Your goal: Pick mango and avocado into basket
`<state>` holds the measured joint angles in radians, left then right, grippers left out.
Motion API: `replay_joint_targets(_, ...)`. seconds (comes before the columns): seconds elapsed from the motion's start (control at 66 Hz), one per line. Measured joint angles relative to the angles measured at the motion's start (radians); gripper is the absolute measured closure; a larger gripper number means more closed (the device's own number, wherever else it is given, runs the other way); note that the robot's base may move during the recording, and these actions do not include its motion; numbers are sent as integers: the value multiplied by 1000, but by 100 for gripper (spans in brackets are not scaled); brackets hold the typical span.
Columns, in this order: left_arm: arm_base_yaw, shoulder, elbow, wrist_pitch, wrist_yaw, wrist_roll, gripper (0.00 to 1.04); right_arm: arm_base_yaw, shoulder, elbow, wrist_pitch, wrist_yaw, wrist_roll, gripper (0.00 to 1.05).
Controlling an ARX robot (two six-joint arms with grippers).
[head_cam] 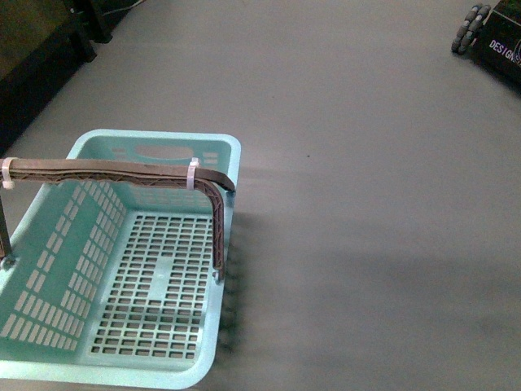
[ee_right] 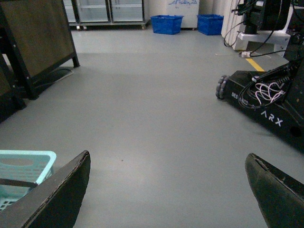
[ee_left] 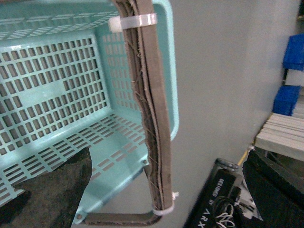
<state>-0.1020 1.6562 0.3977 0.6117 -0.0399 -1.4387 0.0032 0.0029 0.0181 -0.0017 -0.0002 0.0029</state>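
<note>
Main risk: no mango or avocado in any view, so any reach from here would be blind. The arms need to find the fruit first.

Second risk is the left gripper. Its jaws are spread wide and grip nothing, but it hangs close above the basket with the handle lined up between the fingers. I can't tell how far clear it is. A careless swing could hook the handle and drag or tip the basket, which looks light.

Third: the handle spans the opening, so fruit dropped from straight above could hit it and bounce out onto the floor. The other robot base is well apart – not a concern.

The right gripper is also wide open, with bare floor between its fingers.

The basket is pale turquoise plastic with slotted walls and floor and a brown ribbed handle held on by white ties. It's empty and sits low on the robot's left in the front view.
</note>
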Motion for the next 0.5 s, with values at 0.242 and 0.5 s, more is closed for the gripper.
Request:
replay_joint_targets(0.242, -47, 322, 231, 15, -13, 0, 8, 0, 0, 0, 0, 0, 0, 9)
replay_joint_targets(0.5, -72, 503, 390, 3, -21, 2, 8, 0, 0, 0, 0, 0, 0, 9)
